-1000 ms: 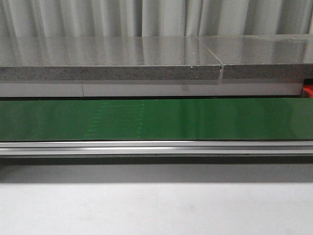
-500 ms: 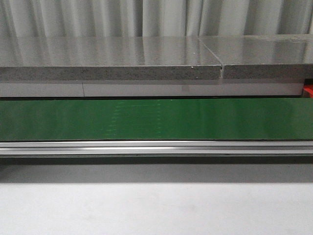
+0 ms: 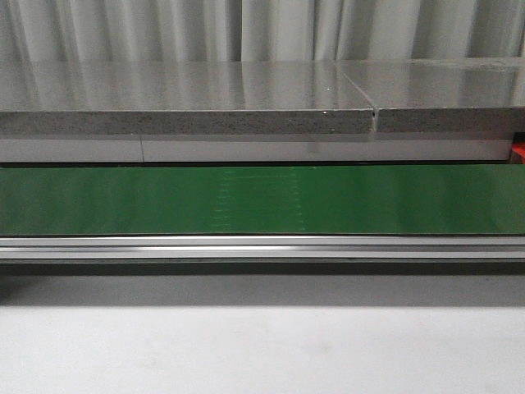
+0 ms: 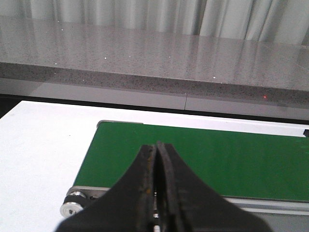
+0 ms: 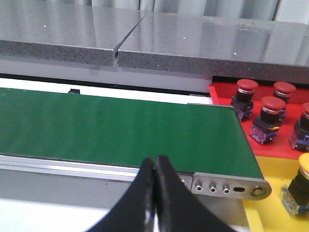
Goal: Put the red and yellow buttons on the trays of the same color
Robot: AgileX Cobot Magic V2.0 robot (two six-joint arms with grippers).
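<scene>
Two grippers: both are being shown with nothing held between the fingers.
Left gripper (image 4: 155, 193): its dark fingers are being pressed together, only a thin seam showing between them, above the near edge of the green belt (image 4: 203, 157).
Right gripper (image 5: 155, 198): its fingers are likewise being kept pressed together, poised over the near rail at the belt's other end.
Conveyor: the green belt (image 3: 262, 199) is being seen bare across the whole front view, with a silver rail (image 3: 262, 246) running along its near side.
Red buttons: four red-capped buttons (image 5: 270, 112) are being seen standing upright on the red tray (image 5: 227, 99), which is lying just beyond the belt's end roller, in the right wrist view.
Yellow button: one yellow-capped button (image 5: 304, 183) is being seen on the yellow tray (image 5: 260, 212), which is lying beside the red tray and nearer the camera; it is being cut off by the picture's edge.
Backdrop: a grey speckled counter (image 3: 180, 103) is being seen behind the belt, with pale curtains (image 3: 246, 29) hanging beyond it.
Foreground: a white table surface (image 3: 262, 353) is being shown in front of the rail.
</scene>
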